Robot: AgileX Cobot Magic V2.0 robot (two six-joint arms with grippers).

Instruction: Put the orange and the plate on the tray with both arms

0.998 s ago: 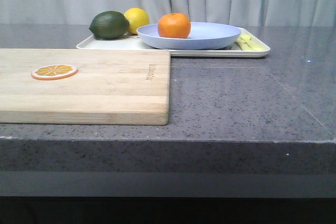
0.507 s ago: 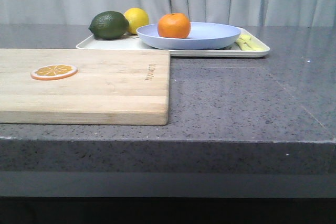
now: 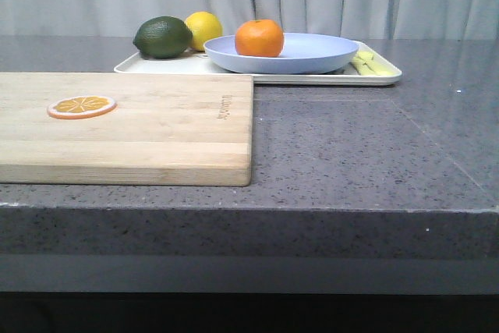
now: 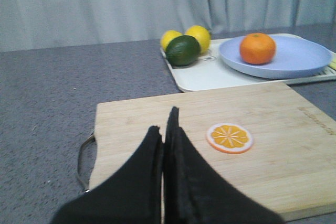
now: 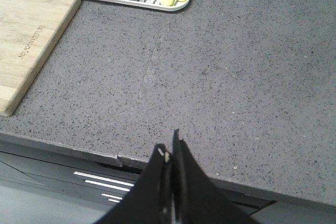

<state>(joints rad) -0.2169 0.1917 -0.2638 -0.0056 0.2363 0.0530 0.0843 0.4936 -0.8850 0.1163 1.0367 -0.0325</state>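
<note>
The orange (image 3: 259,37) sits in the pale lavender-blue plate (image 3: 312,56), and the plate rests on the cream-white tray (image 3: 327,78) at the back of the counter. The left wrist view shows the orange (image 4: 257,48), the plate (image 4: 299,59) and the tray (image 4: 202,77) too. My left gripper (image 4: 164,121) is shut and empty, above the near part of the wooden cutting board (image 4: 283,150). My right gripper (image 5: 169,145) is shut and empty, over the counter's front edge, far from the tray (image 5: 181,4). Neither gripper shows in the front view.
A dark green avocado (image 3: 162,37) and a yellow lemon (image 3: 204,27) lie on the tray's left end. Pale yellow pieces (image 3: 369,65) lie on its right end. An orange slice (image 3: 81,106) lies on the cutting board (image 3: 156,126) at the front left.
</note>
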